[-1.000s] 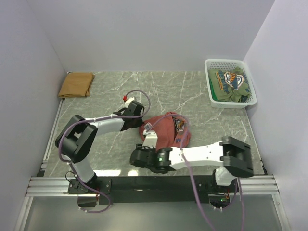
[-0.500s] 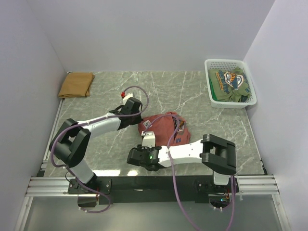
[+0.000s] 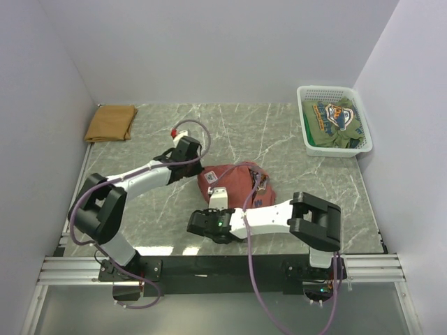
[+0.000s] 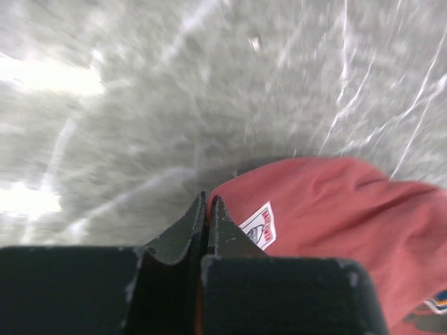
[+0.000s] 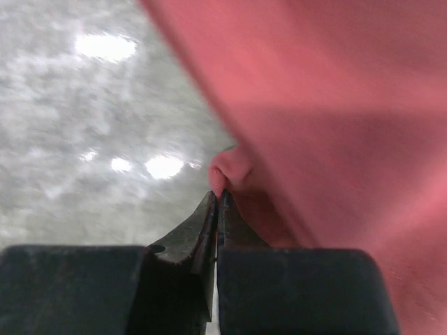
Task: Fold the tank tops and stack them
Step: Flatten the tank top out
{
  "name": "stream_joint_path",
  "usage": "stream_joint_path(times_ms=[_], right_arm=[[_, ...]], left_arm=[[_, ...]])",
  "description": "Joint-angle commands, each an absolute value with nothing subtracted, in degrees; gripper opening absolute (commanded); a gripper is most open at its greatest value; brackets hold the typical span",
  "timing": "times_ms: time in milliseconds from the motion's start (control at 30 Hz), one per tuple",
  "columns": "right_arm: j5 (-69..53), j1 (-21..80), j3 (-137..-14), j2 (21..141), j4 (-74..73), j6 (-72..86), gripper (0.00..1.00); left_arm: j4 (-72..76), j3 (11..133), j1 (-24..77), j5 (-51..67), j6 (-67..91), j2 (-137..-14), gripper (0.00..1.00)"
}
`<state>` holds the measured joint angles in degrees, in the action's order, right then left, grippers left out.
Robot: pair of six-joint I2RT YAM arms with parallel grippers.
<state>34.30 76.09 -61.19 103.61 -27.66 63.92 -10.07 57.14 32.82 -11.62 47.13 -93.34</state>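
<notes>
You had the rust-red tank top [image 3: 237,183] bunched mid-worktop, nearer the near edge. Your left gripper [image 4: 207,204] was pinched shut on its left edge beside the white label [image 4: 260,227]. Your right gripper [image 5: 215,199] was clamped on a small fold of its near edge. To spread it well, you needed to draw both grips apart evenly, low and taut, without tearing loose. The tan tank top [image 3: 110,122] lay folded at the far left corner.
</notes>
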Motion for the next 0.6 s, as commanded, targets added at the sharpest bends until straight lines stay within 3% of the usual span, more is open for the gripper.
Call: stream_joint_path(times_ms=[0, 200, 367, 567], right_arm=[[36.6, 76.8, -56.7, 94.8, -32.1, 64.9, 0.00], [41.2, 77.9, -55.4, 72.4, -44.1, 65.8, 0.00], [48.2, 77.9, -66.3, 58.7, -55.0, 55.3, 0.00], [53.3, 77.9, -75.9, 46.0, -49.8, 37.7, 0.00]], left_arm=[[-10.9, 60.1, 28.8, -9.8, 45.5, -87.6, 0.01], [-15.1, 65.6, 21.2, -5.7, 44.4, -79.2, 0.01], [-20.9, 75.2, 17.5, -4.1, 43.1, -72.4, 0.00], [-25.1, 86.5, 16.0, -3.0, 43.0, -66.1, 0.00]])
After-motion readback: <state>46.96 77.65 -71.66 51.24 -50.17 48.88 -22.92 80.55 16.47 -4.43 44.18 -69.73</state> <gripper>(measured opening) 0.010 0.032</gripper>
